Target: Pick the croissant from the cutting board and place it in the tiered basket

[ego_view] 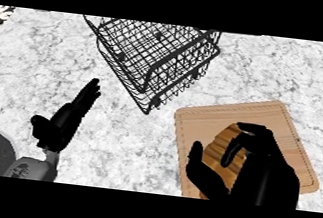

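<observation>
— Marbled grey-and-white bench (36, 56) fills most of our view. What do we count on it?

— We count one black wire tiered basket (159, 55) at the far middle, tilted in our view, and one wooden cutting board (267, 118) at the near right. They lie near each other but apart. One croissant (222, 140) is on the board's left half.

— Which way does the croissant run?

— We see only a tan, ridged slice of it. That slice runs from the near edge toward the far one, leaning a little to the right. Both tips are hidden, so we cannot tell where they point.

— What hides them?

— Our right hand (261, 177) does. Its fingers (254, 136) curl over the croissant from the right, and the thumb (196, 160) stands at its left, so the hand is clasped round the pastry. We cannot tell whether the croissant is lifted off the board.

— And the other hand?

— Our left hand (62, 125) shows at the near left over bare bench, well apart from everything. Its fingers are straight and released, pointing toward the basket, and they hold nothing. That makes two hands.
</observation>
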